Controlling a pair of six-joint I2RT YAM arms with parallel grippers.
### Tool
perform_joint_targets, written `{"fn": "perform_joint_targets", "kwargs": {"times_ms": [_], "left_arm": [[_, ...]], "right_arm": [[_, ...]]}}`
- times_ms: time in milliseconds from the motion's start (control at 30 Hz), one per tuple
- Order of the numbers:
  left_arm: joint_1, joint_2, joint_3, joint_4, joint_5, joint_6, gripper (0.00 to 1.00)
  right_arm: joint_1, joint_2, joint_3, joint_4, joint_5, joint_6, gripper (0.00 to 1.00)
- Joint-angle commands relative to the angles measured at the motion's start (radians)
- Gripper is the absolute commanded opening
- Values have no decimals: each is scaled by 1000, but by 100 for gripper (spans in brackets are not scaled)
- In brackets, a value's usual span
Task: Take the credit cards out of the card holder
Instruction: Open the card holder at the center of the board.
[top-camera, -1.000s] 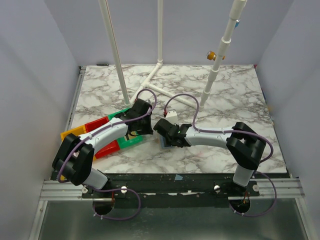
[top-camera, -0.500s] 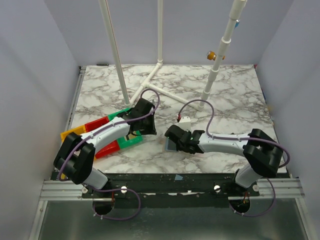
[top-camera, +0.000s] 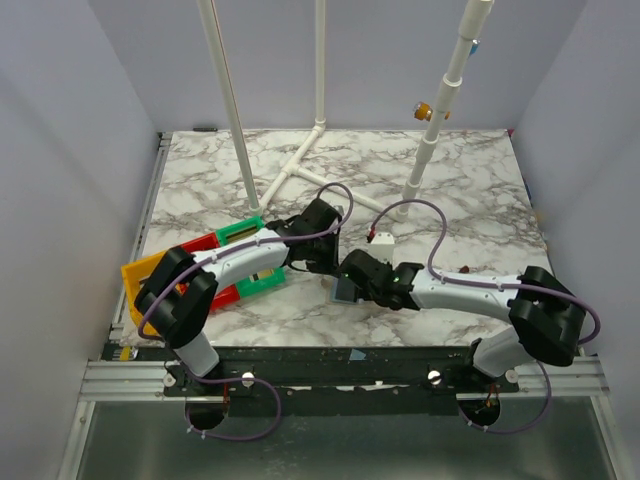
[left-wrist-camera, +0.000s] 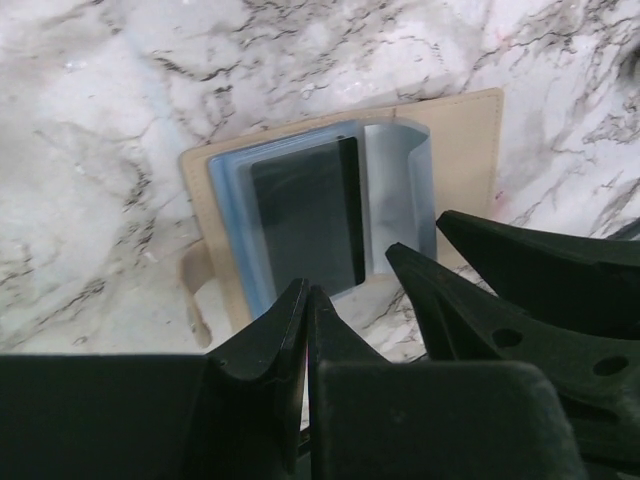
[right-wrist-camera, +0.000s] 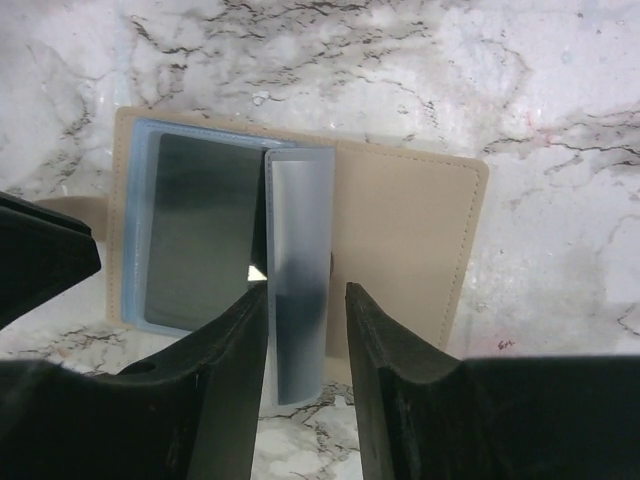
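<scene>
Card holder (left-wrist-camera: 460, 150) lies open, flat on marble table (top-camera: 470, 200), just ahead of left gripper (left-wrist-camera: 306, 305) tips. Left jaws pressed together, empty. Right gripper (right-wrist-camera: 305, 300) jaws spread, clear pocket leaf (right-wrist-camera: 298, 220) upright between them. Dark card (right-wrist-camera: 200, 235) in blue pocket, beside right jaws. Both arms reach toward table middle, wrists pitched down, tips close together over card holder.

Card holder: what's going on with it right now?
The card holder lies open on the table, with both arms over it. The right gripper has its jaws either side of a pale flap standing up from the middle; whether it grips is unclear. The left gripper is shut, at the holder's edge. A dark card sits in the blue pocket.
</scene>
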Motion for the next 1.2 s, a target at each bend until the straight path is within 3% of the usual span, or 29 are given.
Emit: {"fn": "perform_joint_targets", "kwargs": {"times_ms": [0,300,600,833,1167], "left_arm": [[-17,67,68,21,64,-23,5],[-50,169,159,17,98,-23,5],[-15,156,155,-6,40,-6,5],[83,63,49,-8,-1,26,5],[93,15,-66,60,24,6,5]], "right_arm": [[-2,-19,-34,-55,59,57,38],[-2,-101,-54,-122,85,111,34],[-1,-202,23,-55,-5,13,34],[0,-78,106,20,-97,-33,33],[-11,92,115,60,-161,6,25]]}}
